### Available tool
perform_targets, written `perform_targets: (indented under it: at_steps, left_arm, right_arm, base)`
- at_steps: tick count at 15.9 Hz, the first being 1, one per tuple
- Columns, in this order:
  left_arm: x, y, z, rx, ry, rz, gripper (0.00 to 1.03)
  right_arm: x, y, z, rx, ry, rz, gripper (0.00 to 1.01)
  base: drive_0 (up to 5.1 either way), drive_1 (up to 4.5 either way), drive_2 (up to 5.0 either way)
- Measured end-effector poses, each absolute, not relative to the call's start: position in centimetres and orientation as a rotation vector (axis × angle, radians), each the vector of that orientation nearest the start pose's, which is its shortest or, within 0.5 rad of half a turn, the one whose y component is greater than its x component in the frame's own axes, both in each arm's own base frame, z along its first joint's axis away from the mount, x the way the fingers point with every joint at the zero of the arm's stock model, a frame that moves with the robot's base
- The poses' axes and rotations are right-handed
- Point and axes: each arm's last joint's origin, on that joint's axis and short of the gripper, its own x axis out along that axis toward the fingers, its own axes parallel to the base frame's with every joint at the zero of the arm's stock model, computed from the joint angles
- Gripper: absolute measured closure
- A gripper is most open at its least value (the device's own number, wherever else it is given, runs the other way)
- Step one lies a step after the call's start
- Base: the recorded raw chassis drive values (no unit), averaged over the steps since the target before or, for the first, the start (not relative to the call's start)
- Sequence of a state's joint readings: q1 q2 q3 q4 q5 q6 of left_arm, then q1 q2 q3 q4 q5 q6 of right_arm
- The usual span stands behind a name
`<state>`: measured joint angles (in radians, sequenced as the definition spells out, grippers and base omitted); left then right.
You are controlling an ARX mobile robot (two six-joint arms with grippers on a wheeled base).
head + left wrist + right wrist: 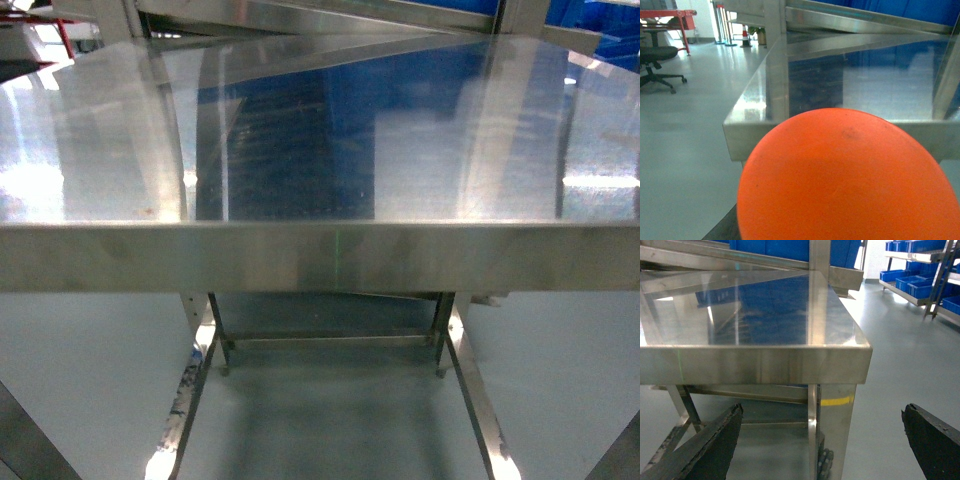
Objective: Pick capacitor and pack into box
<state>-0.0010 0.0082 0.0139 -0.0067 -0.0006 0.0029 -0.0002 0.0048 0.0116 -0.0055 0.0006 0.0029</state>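
Note:
The capacitor [850, 175] shows end-on as a big orange-red disc right in front of the left wrist camera, filling the lower half of that view. My left gripper [835, 225] is shut on it; only a dark sliver of one finger [720, 229] shows at the lower left. My right gripper [822, 440] is open, with its two black fingers wide apart and nothing between them. It hangs in front of the steel table's corner, below the top. The box is out of view. Neither gripper appears in the head view.
A bare, shiny steel table [320, 255] stands straight ahead, its front edge near both grippers and its leg [832, 430] facing the right gripper. Blue bins [912, 282] sit on racks at the right. An office chair [657, 62] and a red cart [670, 20] stand far left.

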Motion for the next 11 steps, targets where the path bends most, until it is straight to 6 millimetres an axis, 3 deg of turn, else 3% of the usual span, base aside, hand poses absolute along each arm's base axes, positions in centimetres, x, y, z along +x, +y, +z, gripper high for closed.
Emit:
perform_targets:
  at_steps: [10,11]
  left_arm:
    - [9.74,-0.01,16.69,0.003,0.002,0.000,0.59]
    - [9.74,-0.01,16.69,0.003,0.002,-0.001,0.59]
  right_arm:
    - [9.73,0.00,16.66,0.002,-0.001,0.000,0.03]
    - [9.73,0.00,16.66,0.002,-0.001,0.000,0.03]
  base:
    - [0.0,0.00,0.0]
    - [-4.9,2.53,2.5]
